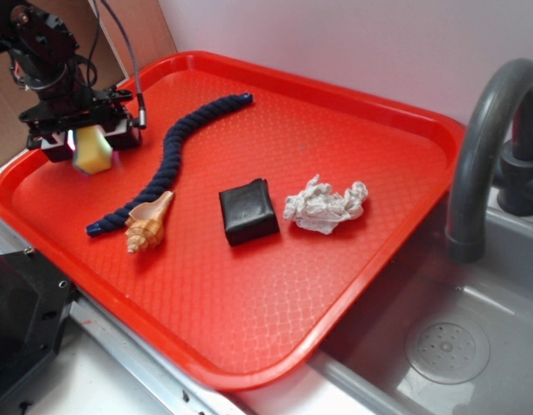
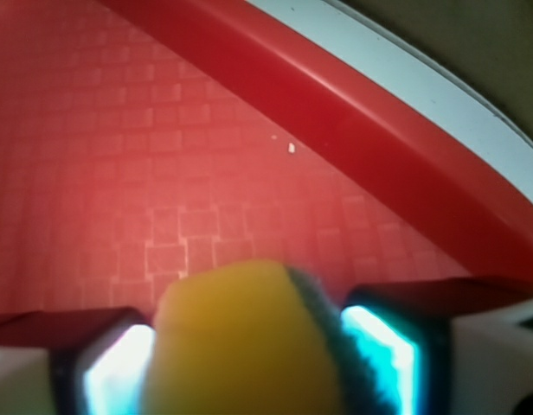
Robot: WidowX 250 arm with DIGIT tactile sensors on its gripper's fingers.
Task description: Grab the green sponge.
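The green sponge (image 1: 93, 149), yellow foam with a thin dark green layer, hangs between my fingers over the far left corner of the red tray (image 1: 353, 112). My gripper (image 1: 86, 147) is shut on it and holds it a little above the tray floor. In the wrist view the sponge (image 2: 240, 346) fills the gap between the two glowing pads (image 2: 119, 372), its green face against the right pad. My gripper (image 2: 245, 367) looks down at the tray's rim (image 2: 353, 130).
On the tray lie a dark blue rope (image 1: 176, 160), a tan seashell (image 1: 150, 222), a black square pad (image 1: 247, 211) and a white wad of paper (image 1: 325, 206). A grey faucet (image 1: 483, 147) and sink (image 1: 439, 346) stand at the right.
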